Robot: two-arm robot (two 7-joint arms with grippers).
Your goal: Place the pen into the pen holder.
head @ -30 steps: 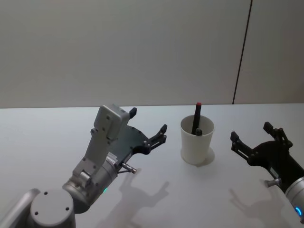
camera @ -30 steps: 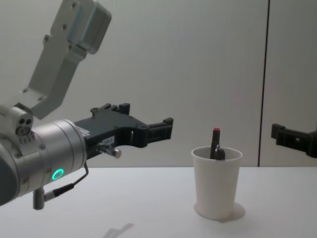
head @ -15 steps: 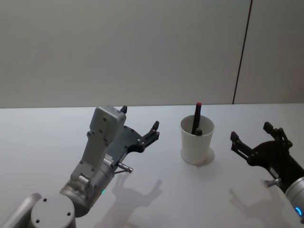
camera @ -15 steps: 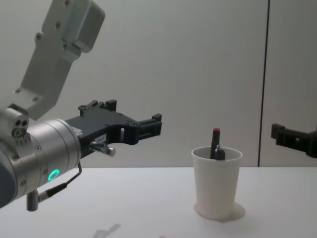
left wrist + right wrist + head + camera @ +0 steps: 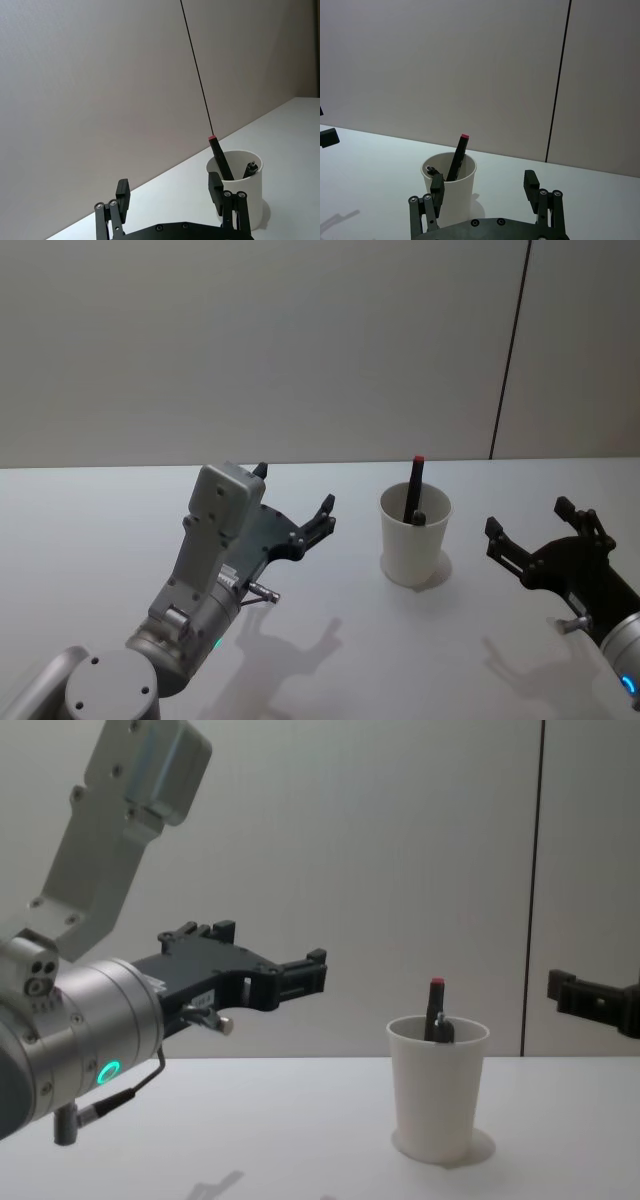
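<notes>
From the head view we saw the pen holder (image 5: 414, 537) standing upright on the white table (image 5: 120, 520), and the pen (image 5: 413, 487) was in it, leaning, its red end poking above the rim. A second dark pen (image 5: 418, 517) sat lower inside the cup. The left gripper (image 5: 293, 503) hung to the left of the pen holder, well apart from it, fingers spread and holding nothing. The right gripper (image 5: 527, 524) waited on the pen holder's other side, also spread wide and empty.

On the left wrist view we looked past that gripper's two black fingers (image 5: 216, 188) at the pen holder (image 5: 235, 192), the pen (image 5: 220, 158) slanting up out of it.

In the right wrist view we had the right gripper's fingers (image 5: 531, 184) apart with the pen holder (image 5: 449, 194) beyond them, the pen (image 5: 458, 156) resting against the rim.

From the chest view we caught the left gripper (image 5: 270, 970) up above table level, left of the pen holder (image 5: 437, 1086), released, and the right gripper (image 5: 592, 1000) peeking in on the far side of it
</notes>
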